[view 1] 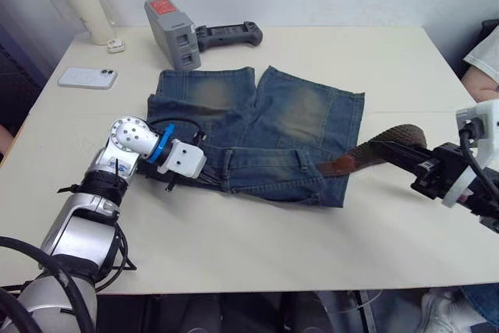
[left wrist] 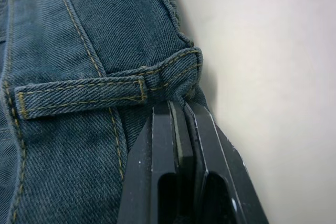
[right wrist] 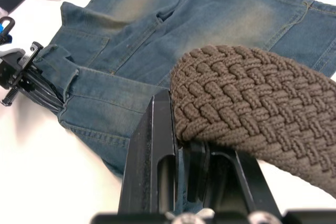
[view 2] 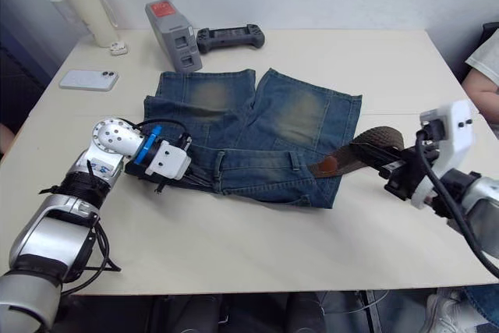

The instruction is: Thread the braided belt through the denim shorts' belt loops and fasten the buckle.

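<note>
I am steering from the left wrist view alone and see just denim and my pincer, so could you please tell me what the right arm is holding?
Observer: The right pincer is shut on the braided belt, which arches up over it.
Operator: Thank you. Has any of the belt reached the shorts yet?
Observer: Its darker brown end lies on the denim shorts by the waistband, on the robot's right side.
Operator: And where does my left pincer sit on the shorts overall?
Observer: The left pincer is shut on the waistband a little left of its middle, beside a belt loop.
</note>
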Controlling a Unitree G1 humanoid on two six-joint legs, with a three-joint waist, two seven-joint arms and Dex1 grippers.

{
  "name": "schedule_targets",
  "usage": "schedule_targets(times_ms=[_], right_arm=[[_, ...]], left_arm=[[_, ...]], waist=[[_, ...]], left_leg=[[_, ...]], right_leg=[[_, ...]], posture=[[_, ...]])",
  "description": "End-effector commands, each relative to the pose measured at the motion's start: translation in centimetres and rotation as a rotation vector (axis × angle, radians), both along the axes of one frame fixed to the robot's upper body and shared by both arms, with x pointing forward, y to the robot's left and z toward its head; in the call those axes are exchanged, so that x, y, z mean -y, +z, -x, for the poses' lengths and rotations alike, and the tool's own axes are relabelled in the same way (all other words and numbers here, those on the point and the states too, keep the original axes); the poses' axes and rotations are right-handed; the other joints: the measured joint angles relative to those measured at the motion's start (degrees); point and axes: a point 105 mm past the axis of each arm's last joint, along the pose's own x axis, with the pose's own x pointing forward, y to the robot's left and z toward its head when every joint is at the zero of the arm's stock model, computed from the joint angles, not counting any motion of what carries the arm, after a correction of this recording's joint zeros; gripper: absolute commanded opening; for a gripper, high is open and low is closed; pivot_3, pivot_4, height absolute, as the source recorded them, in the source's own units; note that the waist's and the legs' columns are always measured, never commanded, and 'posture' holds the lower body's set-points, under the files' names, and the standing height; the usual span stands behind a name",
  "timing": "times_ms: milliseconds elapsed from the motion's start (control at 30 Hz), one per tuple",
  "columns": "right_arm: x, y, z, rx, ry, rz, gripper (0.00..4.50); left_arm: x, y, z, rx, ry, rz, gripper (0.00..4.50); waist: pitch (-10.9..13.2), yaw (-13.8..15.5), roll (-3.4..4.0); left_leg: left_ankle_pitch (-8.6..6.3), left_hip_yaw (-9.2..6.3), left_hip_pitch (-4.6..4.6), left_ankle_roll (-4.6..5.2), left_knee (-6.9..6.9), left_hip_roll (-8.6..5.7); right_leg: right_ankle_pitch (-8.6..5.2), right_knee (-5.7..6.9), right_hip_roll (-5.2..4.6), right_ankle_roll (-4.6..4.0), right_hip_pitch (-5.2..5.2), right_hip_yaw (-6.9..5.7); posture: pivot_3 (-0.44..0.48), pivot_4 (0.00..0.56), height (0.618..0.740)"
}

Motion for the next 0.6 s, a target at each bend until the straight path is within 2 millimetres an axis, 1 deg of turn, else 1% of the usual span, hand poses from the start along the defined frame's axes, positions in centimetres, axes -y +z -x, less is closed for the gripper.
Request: schedule_targets(times_ms=[33, 100, 167, 233, 267, 400, 467, 500, 533, 600], right_arm=[[-0.9, 1.2, 0.0, 0.055, 0.016, -0.037, 0.00], [-1.1, 1.4, -0.2, 0.057, 0.017, -0.046, 0.00], [-1.3, 1.6, -0.5, 0.062, 0.023, -0.058, 0.00], [-1.6, 1.8, -0.6, 0.063, 0.036, -0.070, 0.00], [-1.8, 1.8, -0.6, 0.061, 0.045, -0.069, 0.00], [-1.9, 1.8, -0.8, 0.054, 0.050, -0.065, 0.00], [-1.8, 1.9, -0.9, 0.054, 0.048, -0.058, 0.00], [-1.6, 1.9, -1.1, 0.050, 0.043, -0.052, 0.00], [-1.3, 1.7, -1.4, 0.044, 0.029, -0.038, 0.00], [-0.8, 1.3, -1.9, 0.035, -0.005, -0.036, 0.00]], left_arm=[[-1.6, -1.2, 0.5, -0.089, 0.033, -0.067, 0.04], [-1.9, -1.1, 0.7, -0.162, 0.063, -0.066, 0.04], [-2.0, 0.4, 0.6, -0.218, 0.108, 0.011, 0.04], [-2.5, 1.5, 0.6, -0.248, 0.144, 0.042, 0.74], [-2.8, 2.0, 0.7, -0.260, 0.161, 0.043, 1.00], [-4.1, 3.6, 1.5, -0.278, 0.204, 0.052, 2.75], [-5.0, 4.4, 2.1, -0.278, 0.225, 0.041, 3.71], [-5.3, 5.1, 2.6, -0.309, 0.245, 0.078, 4.16], [-5.0, 6.3, 2.7, -0.330, 0.262, 0.146, 4.45], [-4.0, 8.0, 2.6, -0.346, 0.293, 0.251, 4.45]], waist=[[0.00, 0.00, 0.00], [0.00, 0.01, 0.00], [0.00, -0.03, 0.00], [0.00, -0.11, 0.00], [0.01, -0.15, -0.01], [0.01, -0.02, -0.01], [0.01, 0.18, -0.02], [0.02, 0.12, -0.03], [0.02, 0.10, -0.04], [0.04, 0.27, -0.06]], left_leg=[[0.00, 0.00, 0.00, 0.00, 0.03, 0.00], [0.00, 0.00, -0.02, 0.00, 0.10, 0.00], [0.00, -0.01, -0.03, 0.00, 0.13, 0.00], [0.00, -0.01, -0.10, 0.00, 0.17, 0.01], [0.00, -0.01, -0.10, 0.00, 0.16, 0.03], [-0.01, 0.00, -0.15, 0.01, 0.15, 0.02], [-0.01, -0.01, -0.18, 0.02, 0.20, -0.01], [-0.02, -0.01, -0.21, 0.04, 0.25, -0.01], [-0.03, -0.01, -0.24, 0.04, 0.29, -0.01], [-0.03, -0.04, -0.24, 0.05, 0.32, -0.01]], right_leg=[[0.00, 0.03, 0.00, 0.00, 0.00, 0.00], [0.00, 0.08, 0.00, 0.00, -0.01, 0.01], [0.00, 0.10, 0.00, 0.00, -0.02, 0.01], [0.00, 0.16, 0.00, 0.00, -0.10, 0.03], [0.00, 0.17, 0.01, 0.00, -0.12, 0.03], [-0.01, 0.13, 0.00, -0.01, -0.15, 0.03], [-0.01, 0.12, -0.03, -0.01, -0.12, 0.04], [-0.01, 0.12, -0.03, -0.01, -0.12, 0.04], [-0.01, 0.12, -0.03, -0.01, -0.13, 0.04], [-0.01, 0.14, -0.03, -0.02, -0.11, 0.04]], posture=[[0.000, 0.150, 0.664], [0.000, 0.150, 0.664], [0.000, 0.150, 0.664], [0.000, 0.150, 0.664], [0.000, 0.150, 0.664], [0.000, 0.150, 0.664], [0.000, 0.150, 0.664], [0.000, 0.150, 0.664], [0.000, 0.150, 0.664], [0.000, 0.150, 0.664]])
